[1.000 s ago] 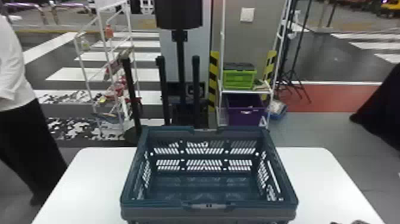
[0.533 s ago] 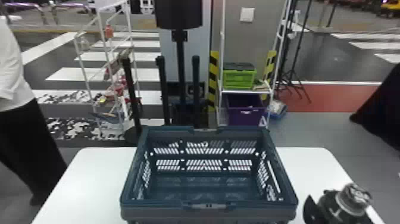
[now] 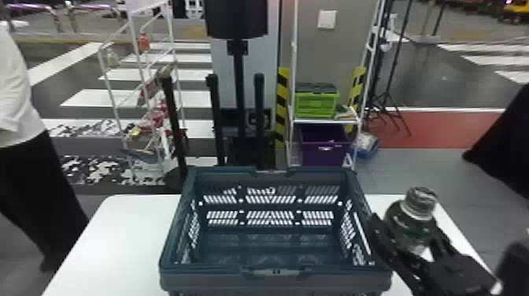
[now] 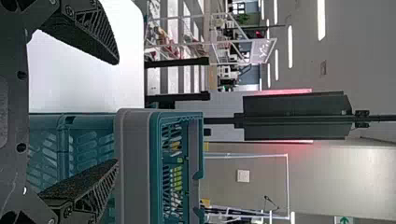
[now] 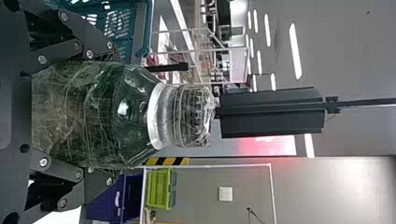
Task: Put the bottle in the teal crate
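At the right of the head view, my right gripper [image 3: 405,244] is shut on the dark green bottle [image 3: 413,228], which stands upright just beyond the crate's right wall. The teal crate [image 3: 275,271] sits on the white table, its inside showing no item. In the right wrist view the bottle [image 5: 102,112] fills the space between the fingers of the right gripper [image 5: 100,114], its capped neck pointing away from the palm. The left wrist view has the left gripper [image 4: 116,112] with fingers wide apart and nothing between them, near the crate's grey-rimmed side [image 4: 133,163].
The white table [image 3: 118,236] extends to the left of the crate. Behind it stand dark posts [image 3: 214,118], a wire rack [image 3: 137,78], and a shelf with a green crate [image 3: 315,104] above a purple bin [image 3: 324,145].
The right gripper has come into view from the lower right with the bottle, rising and moving left toward the crate's right side. The crate has stayed in place.
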